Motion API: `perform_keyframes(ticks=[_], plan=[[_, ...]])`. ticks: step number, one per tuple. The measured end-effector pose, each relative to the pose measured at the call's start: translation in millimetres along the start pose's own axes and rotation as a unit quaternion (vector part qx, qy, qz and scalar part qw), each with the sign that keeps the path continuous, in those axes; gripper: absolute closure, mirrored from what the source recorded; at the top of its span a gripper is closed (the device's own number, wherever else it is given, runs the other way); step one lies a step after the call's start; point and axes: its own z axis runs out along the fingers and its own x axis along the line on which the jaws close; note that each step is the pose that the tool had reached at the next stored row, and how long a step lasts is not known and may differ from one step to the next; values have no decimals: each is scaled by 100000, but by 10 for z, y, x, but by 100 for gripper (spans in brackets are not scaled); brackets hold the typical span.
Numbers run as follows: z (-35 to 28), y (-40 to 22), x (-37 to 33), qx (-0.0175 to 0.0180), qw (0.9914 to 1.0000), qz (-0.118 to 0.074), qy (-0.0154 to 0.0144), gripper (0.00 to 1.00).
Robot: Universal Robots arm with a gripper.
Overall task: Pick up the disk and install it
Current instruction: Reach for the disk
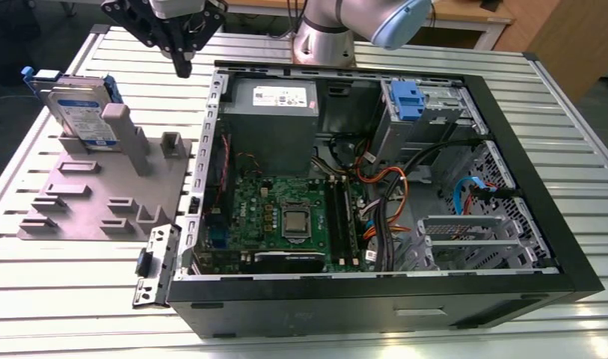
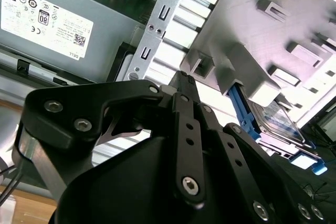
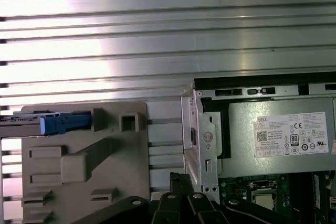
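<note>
Exterior view, one entry per item, each placed from the pincer.

1. Pincer (image 1: 184, 69): black, two-fingered, pointing down at the slatted metal table (image 1: 44, 299). Its fingers are drawn together tip to tip with nothing between them. The joined tips also appear in both wrist views (image 2: 182, 80) (image 3: 178, 179). It touches nothing.

2. Disk (image 1: 82, 112): silver-grey drive with a white-and-blue label in a bright blue bracket. It stands on edge in a slot of the grey fixture (image 1: 104, 187). It sits lower than the pincer, off to the exterior view's left and well apart from it. The second wrist view shows it beyond the fingers, propped against a grey post (image 2: 275, 119). The first wrist view shows it edge-on, blue bracket end foremost (image 3: 58, 124).

3. Open computer case (image 1: 384, 299): black, lying on its side. Its near corner is just beside the pincer, to the exterior view's right and lower.

4. Grey power-supply box (image 1: 274, 123): white sticker, inside the case, the nearest case part to the pincer.

5. Green motherboard (image 1: 283, 217): inside the case, well apart from the pincer.

6. Small blue latch (image 1: 408, 101): on the drive bay, far side of the case from the pincer.
</note>
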Motion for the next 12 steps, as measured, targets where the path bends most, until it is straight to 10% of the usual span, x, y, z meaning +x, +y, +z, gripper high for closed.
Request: perform_keyframes(ticks=[12], plan=[[11,41,81,4,100000,7,23,89]])
